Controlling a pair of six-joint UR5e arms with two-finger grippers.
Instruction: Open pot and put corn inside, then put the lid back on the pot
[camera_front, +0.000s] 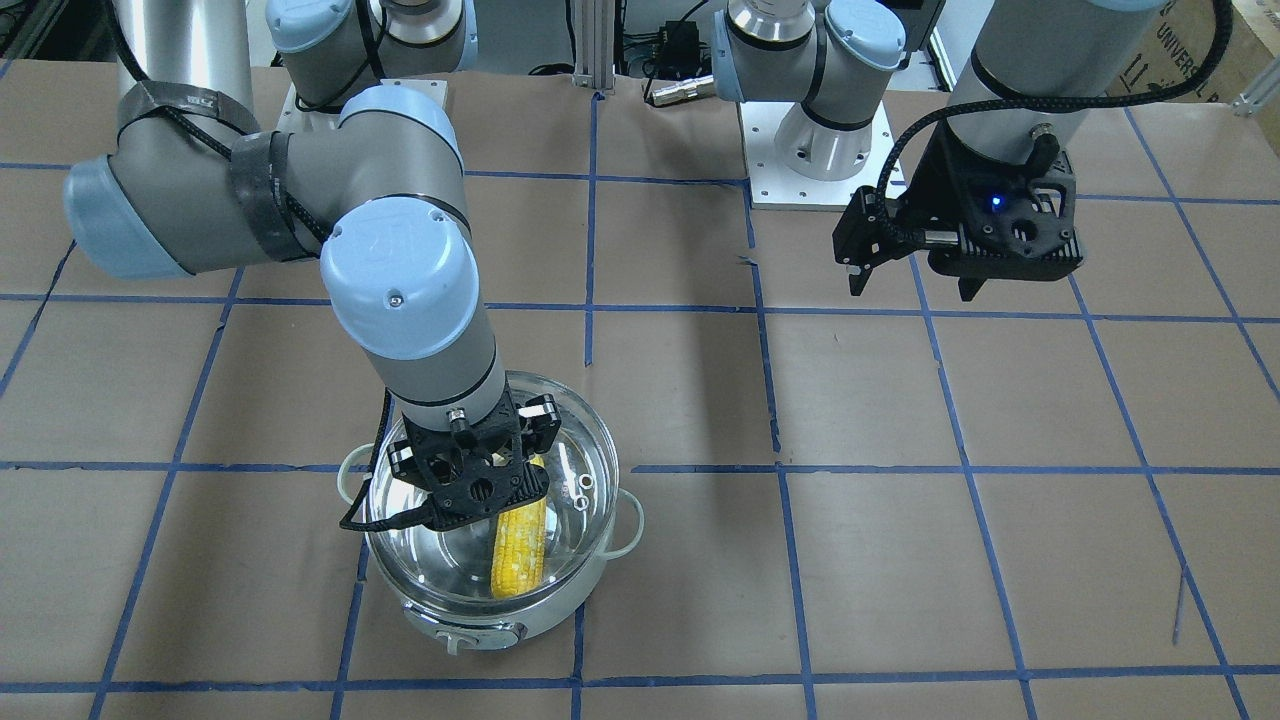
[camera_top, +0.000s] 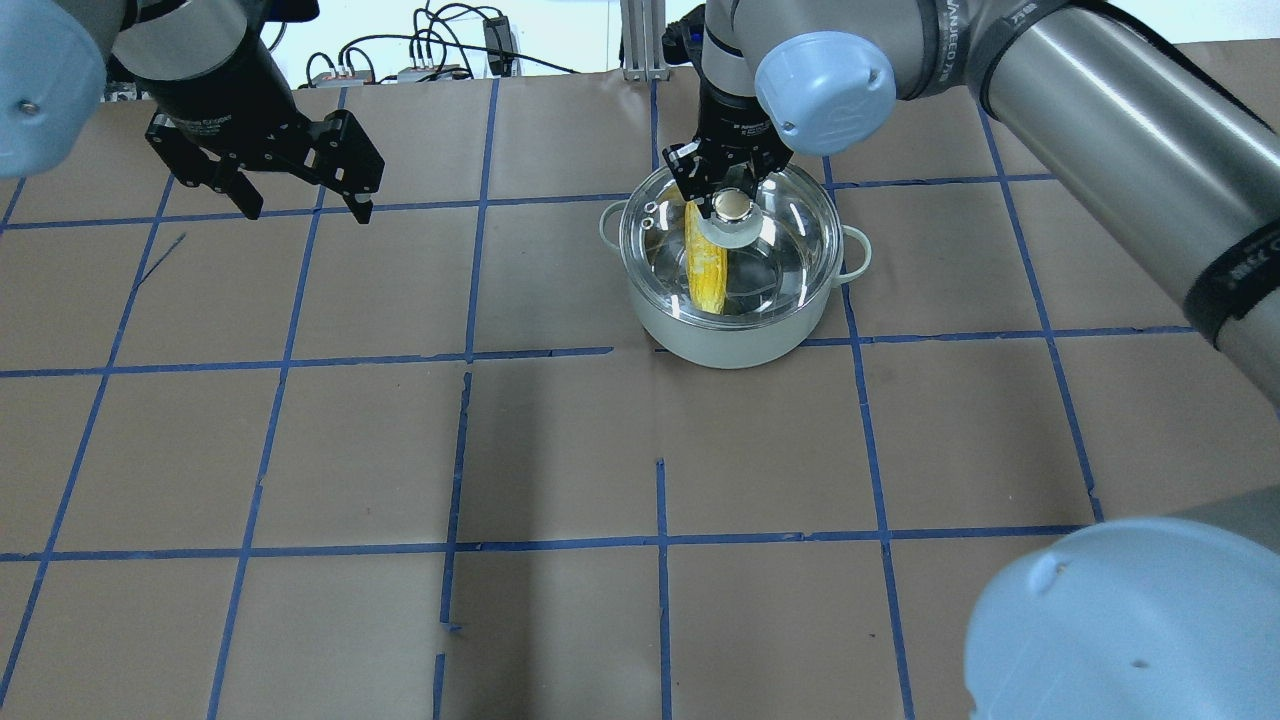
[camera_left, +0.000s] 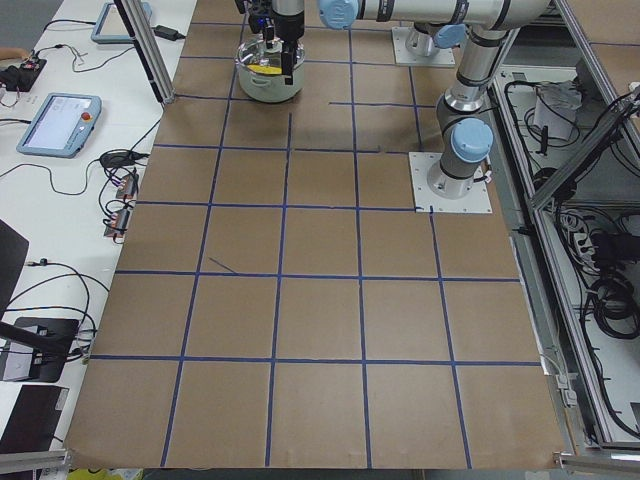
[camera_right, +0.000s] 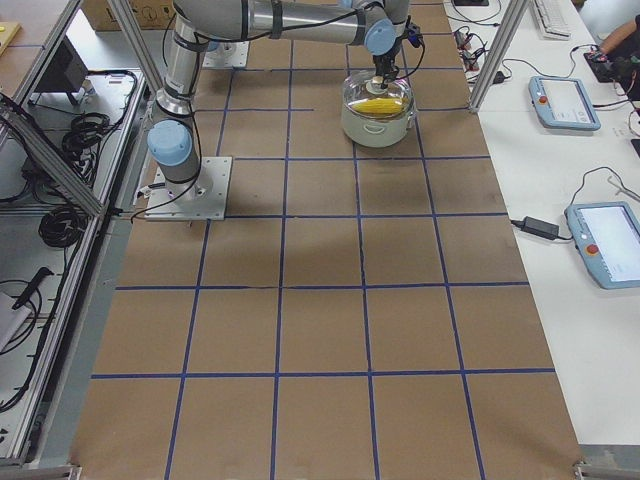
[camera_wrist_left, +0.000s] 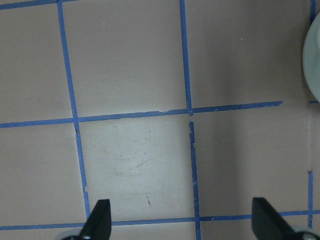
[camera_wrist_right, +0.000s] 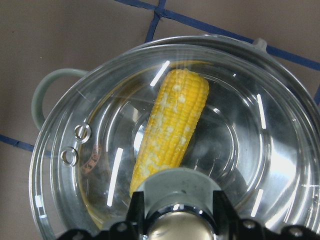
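The pale mint-white pot stands near the middle of the table's far part in the overhead view. The yellow corn lies inside it, seen through the clear glass lid that covers the pot. My right gripper is over the lid's centre, its fingers closed on either side of the beige knob. The right wrist view shows the corn under the lid, with the knob between the fingers. My left gripper hangs open and empty above the table at the far left, well away from the pot.
Brown paper with blue tape lines covers the table. The pot's edge shows at the right side of the left wrist view. Both arm bases stand at the robot's side of the table. Tablets and cables lie on side benches.
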